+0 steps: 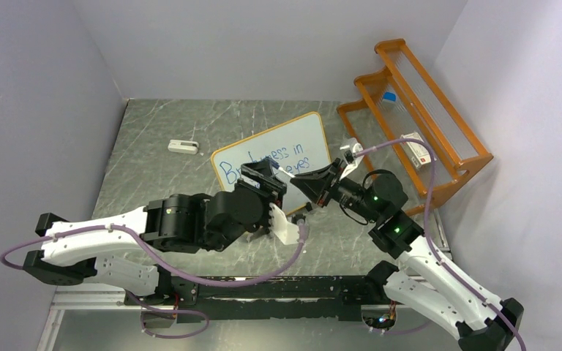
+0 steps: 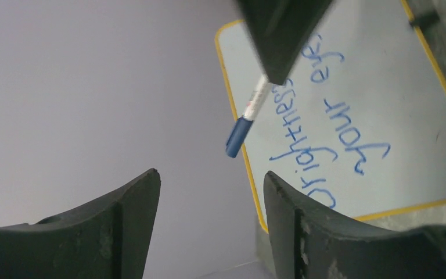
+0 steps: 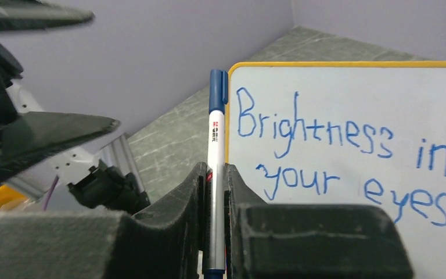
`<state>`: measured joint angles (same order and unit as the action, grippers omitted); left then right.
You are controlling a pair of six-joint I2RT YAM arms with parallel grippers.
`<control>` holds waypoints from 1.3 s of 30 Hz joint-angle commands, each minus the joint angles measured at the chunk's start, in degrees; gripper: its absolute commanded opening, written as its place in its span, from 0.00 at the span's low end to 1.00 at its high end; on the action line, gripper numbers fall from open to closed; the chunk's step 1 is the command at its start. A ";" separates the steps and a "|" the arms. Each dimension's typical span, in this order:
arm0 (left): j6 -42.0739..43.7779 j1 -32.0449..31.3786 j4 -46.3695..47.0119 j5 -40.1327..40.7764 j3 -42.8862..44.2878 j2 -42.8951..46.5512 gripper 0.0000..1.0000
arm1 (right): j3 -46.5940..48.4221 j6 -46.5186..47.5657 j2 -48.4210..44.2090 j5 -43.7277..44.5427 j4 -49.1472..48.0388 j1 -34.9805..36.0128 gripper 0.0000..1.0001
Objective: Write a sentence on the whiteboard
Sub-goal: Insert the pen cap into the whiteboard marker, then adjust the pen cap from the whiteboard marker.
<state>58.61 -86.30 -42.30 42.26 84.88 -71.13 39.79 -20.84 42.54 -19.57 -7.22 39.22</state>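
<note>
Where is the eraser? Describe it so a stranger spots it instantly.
Find the orange-framed whiteboard on the grey marbled table. Just left of it lies the eraser: a small white block, unframed and unwritten, lying alone.

Even diffuse light, seemingly from overhead; shadows soft and faint; near fingers (image 2: 110,232) blur in wrist views, whiteboard (image 3: 383,87) lettering (image 3: 313,131) reads sharp.
</note>
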 commanded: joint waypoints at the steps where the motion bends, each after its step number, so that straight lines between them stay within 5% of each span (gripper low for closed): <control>1: -13.58 -0.22 12.34 5.37 1.55 3.61 0.73 | -3.43 0.82 -2.70 6.72 -9.99 -0.10 0.00; 8: -50.37 -0.18 16.89 17.01 2.68 4.29 0.77 | -9.54 2.37 -4.82 11.45 -20.34 -0.11 0.00; 15: -79.98 1.76 18.12 15.86 -0.83 5.88 0.80 | -12.89 2.27 -5.94 13.40 -26.08 -0.10 0.00; 22: -93.94 15.73 26.40 -4.62 -7.56 5.75 0.78 | -13.80 1.15 -6.94 13.71 -27.76 -0.10 0.00; 39: -105.13 19.64 45.62 -6.31 -15.53 3.52 0.76 | -15.44 -1.17 -7.84 13.68 -29.84 -0.10 0.00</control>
<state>-43.22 -67.81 -2.81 36.32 69.78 -66.32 24.95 -21.23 35.94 -6.57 -34.11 39.22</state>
